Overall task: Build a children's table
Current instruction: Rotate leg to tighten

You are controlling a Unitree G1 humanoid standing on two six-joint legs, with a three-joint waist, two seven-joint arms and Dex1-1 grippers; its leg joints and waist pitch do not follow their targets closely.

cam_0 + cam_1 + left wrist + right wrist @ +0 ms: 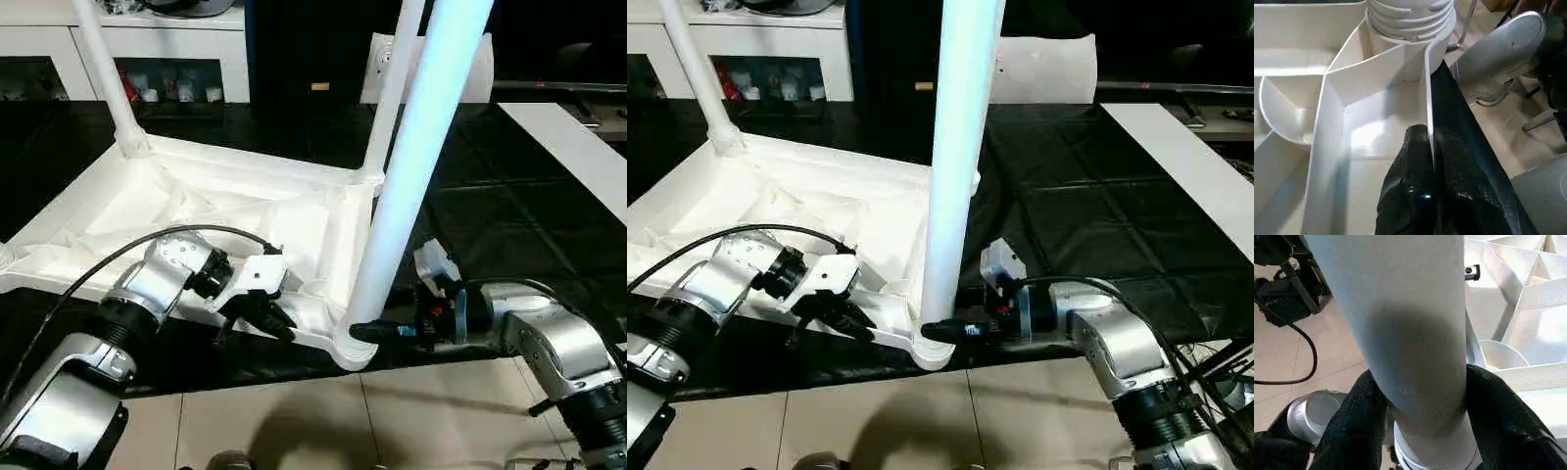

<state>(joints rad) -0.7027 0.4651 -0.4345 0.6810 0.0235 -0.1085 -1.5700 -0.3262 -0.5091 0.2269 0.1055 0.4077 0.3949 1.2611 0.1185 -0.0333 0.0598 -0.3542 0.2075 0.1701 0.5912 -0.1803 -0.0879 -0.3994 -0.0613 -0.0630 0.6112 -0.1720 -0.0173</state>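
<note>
The white tabletop point(147, 211) lies upside down on a black cover, ribbed underside up. Three white legs stand in its corner sockets: far left point(103, 69), far right point(397, 88) and near right point(411, 176). My left gripper point(269, 318) is at the near rim, shut on the thin rim wall point(1426, 88) just beside the near right socket point(1410, 29). From the right, my right gripper point(367, 331) reaches the foot of the near right leg point(1410, 333). Its black fingers point(1361, 421) press against both sides of the leg just above the socket.
The black cover point(490, 215) stretches to the right of the tabletop, and a white board point(578, 147) lies along its far right. White cabinets point(176, 44) and a flat white bag point(1048, 69) stand behind. Tiled floor point(294, 421) runs along the near edge. A black cable point(98, 269) loops over my left forearm.
</note>
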